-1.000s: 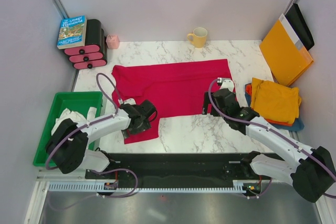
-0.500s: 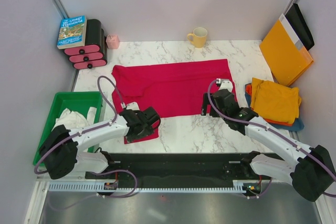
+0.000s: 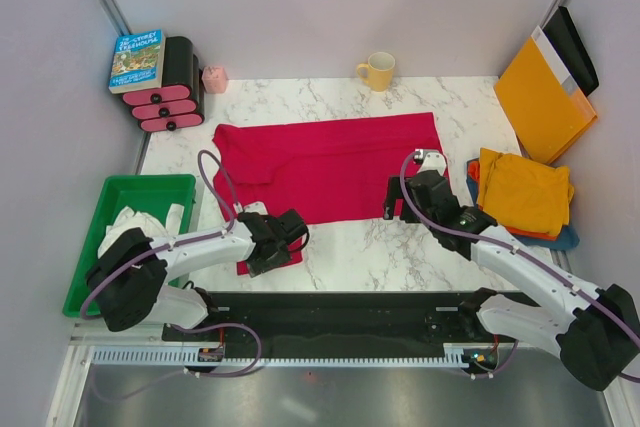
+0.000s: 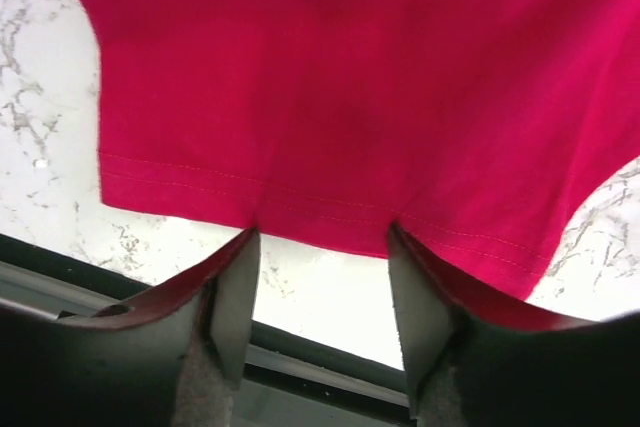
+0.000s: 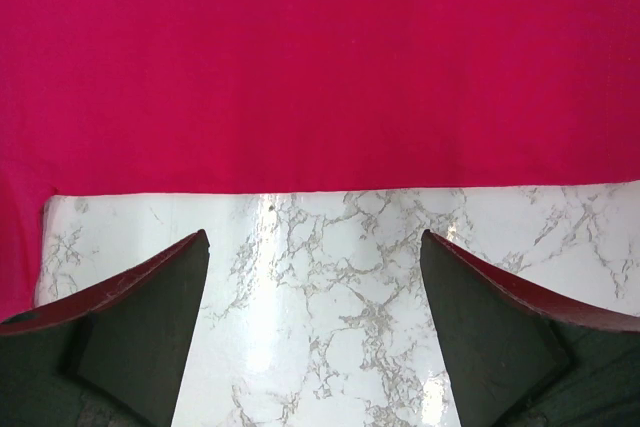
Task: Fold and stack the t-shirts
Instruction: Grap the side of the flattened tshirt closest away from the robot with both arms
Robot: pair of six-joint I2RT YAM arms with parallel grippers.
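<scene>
Marble (image 3: 350, 247) lies open left of the right pincer (image 3: 393, 209); stacked shirts (image 3: 522, 192) flank it.

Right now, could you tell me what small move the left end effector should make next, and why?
Probably ease the left end effector forward and down a touch, then close on the crimson t-shirt. Its fingers stand open, and the stitched hem lies just at their tips, not yet between them.
</scene>
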